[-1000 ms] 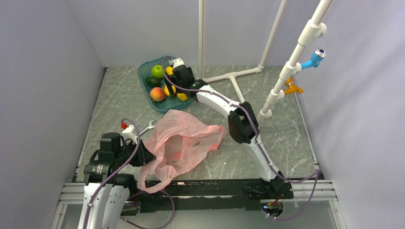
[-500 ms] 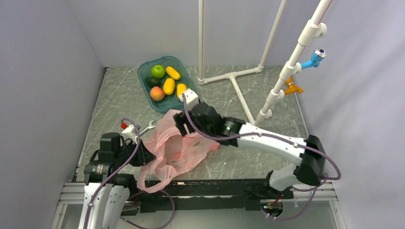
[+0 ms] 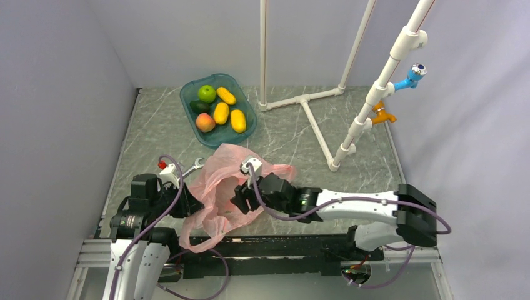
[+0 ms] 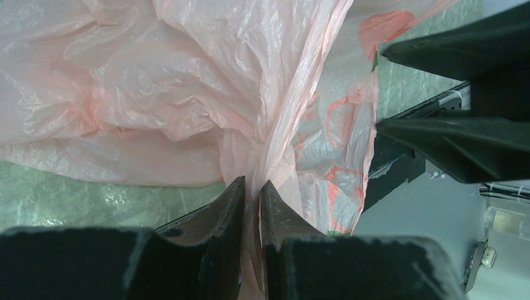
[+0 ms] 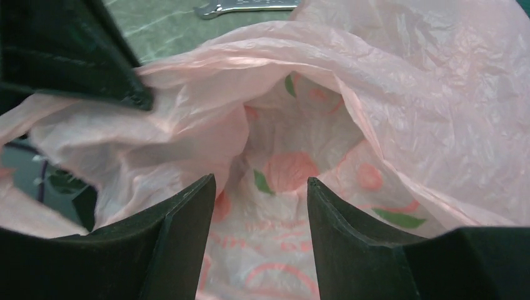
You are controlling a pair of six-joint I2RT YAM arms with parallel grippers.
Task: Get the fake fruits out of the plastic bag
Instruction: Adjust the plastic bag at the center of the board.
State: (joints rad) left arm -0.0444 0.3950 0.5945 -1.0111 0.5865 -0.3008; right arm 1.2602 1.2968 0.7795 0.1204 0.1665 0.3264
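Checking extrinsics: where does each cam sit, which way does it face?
Top external: above and behind the bases, looking down on the table; both arms show.
Left wrist: on the left arm, looking along the left gripper, shut on a plastic bag fold.
Right wrist: looking between the open fingers of the right gripper into the bag's mouth.
Shared: the bag in all three; the wrench in top external and right wrist.
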